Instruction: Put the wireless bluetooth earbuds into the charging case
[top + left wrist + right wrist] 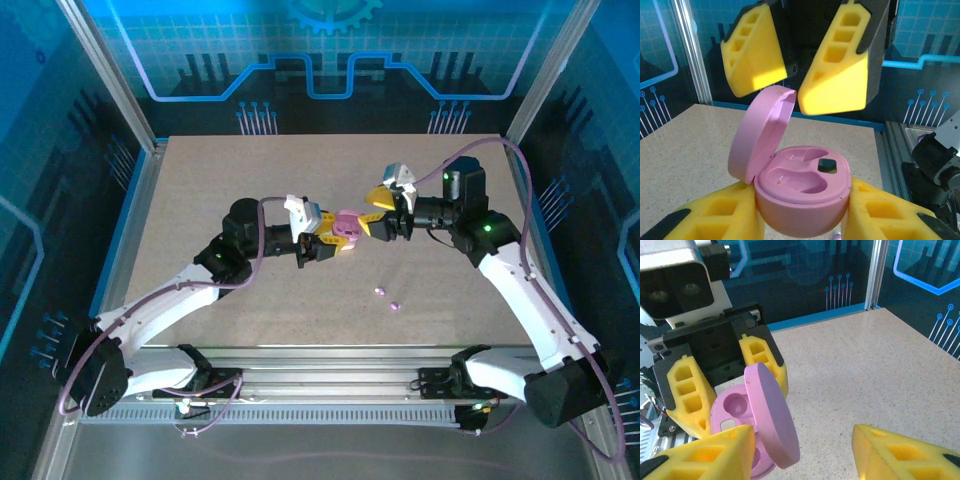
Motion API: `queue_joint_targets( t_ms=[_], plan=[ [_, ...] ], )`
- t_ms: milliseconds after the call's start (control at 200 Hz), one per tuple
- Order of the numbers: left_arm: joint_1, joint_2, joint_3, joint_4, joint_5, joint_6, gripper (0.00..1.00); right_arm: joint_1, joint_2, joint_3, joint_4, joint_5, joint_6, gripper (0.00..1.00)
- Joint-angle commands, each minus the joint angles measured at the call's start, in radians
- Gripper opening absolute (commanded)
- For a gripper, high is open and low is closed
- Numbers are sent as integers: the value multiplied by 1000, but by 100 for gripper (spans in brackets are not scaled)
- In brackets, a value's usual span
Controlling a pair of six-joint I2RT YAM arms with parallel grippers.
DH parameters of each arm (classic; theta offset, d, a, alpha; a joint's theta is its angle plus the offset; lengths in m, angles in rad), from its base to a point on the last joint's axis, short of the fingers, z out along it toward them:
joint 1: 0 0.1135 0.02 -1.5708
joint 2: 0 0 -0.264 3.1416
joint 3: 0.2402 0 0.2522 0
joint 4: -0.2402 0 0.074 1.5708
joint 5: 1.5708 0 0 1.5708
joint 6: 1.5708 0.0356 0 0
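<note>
Over blue-walled beige table [250, 180], left claw [330, 238] clamps pink case [805, 200]; right claw [379, 212] apart.

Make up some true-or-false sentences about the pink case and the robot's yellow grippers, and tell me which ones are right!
1. The charging case has its lid flipped open. True.
2. The earbuds are already tucked inside the case. False: its hollows are empty, and two lilac earbuds lie on the table.
3. The left gripper holds the case off the table. True.
4. The right gripper is pinching an earbud. False: its jaws stand open with no earbud between them.
</note>
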Motion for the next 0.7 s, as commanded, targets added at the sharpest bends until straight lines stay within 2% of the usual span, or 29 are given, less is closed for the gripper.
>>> queue_joint_targets(
  t_ms=[0, 250, 520, 690],
  plan=[
    [-4, -24, -12, 44, -11, -9, 37, 10, -8, 21, -31, 35, -9, 56],
    [-6, -16, -2, 51, 34, -28, 36, 47, 29, 47, -15, 33, -40, 52],
    [-5, -18, 10, 32, 52, -35, 37, 75, 71, 93, -36, 14, -104, 31],
    [-5, -12, 17, 34, 57, -52, 39, 85, 74, 99, -64, -3, -140, 21]
  ],
)
